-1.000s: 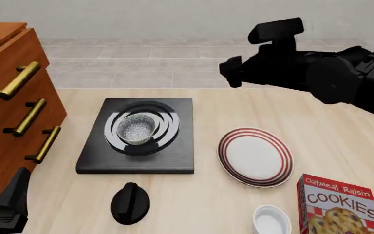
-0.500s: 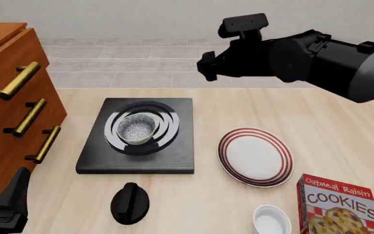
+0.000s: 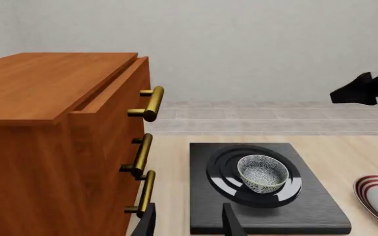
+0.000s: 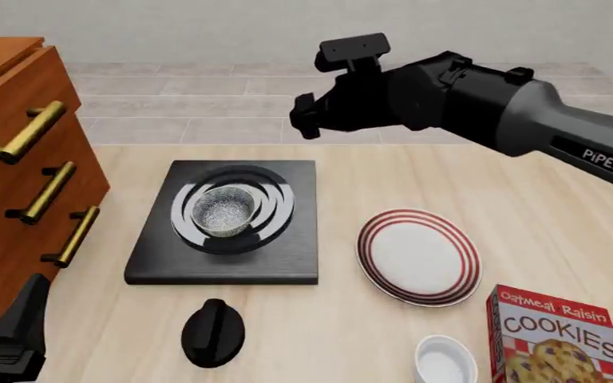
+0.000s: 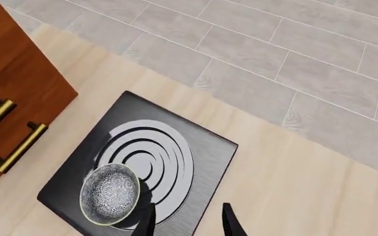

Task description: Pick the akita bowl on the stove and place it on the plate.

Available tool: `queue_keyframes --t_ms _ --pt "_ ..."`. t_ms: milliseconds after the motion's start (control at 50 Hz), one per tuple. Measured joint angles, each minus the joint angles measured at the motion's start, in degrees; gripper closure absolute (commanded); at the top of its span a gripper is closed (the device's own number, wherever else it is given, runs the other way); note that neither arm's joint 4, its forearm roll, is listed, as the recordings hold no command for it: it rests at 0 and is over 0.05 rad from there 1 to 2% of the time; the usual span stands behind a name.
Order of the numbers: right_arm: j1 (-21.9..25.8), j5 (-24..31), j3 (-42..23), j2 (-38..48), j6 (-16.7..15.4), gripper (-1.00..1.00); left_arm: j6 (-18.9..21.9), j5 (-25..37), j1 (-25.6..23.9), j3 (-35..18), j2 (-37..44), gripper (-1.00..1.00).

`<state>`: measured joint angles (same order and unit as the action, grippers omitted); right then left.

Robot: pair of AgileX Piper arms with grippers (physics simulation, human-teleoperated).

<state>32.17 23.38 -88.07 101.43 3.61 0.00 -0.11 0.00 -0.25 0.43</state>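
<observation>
The wooden drawer cabinet [image 4: 19,159] is standing left of the stove [image 4: 227,223], where the akita bowl [image 4: 224,211] is sitting on the burner rings, apart from the plate [image 4: 417,257]. Only the front view is showing the cookie box [image 4: 557,335], knob [image 4: 213,331] and white bowl [image 4: 445,361]. Both wrist views are showing spread, empty fingers: right gripper [image 5: 185,221], left gripper [image 3: 187,223].

The light wooden table [image 4: 562,215] carries the stove [image 4: 223,267] at left-centre and the plate [image 4: 417,257] to its right. Near the front edge lie a black knob [image 4: 214,333], a white bowl [image 4: 444,361] and a cookie box [image 4: 562,339].
</observation>
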Motion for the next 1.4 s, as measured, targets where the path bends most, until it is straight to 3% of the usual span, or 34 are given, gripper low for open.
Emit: queue_keyframes --t_ms 1400 --pt "6.67 -2.50 -6.71 13.80 4.43 -1.00 0.00 0.00 0.00 0.00 0.00 -1.00"
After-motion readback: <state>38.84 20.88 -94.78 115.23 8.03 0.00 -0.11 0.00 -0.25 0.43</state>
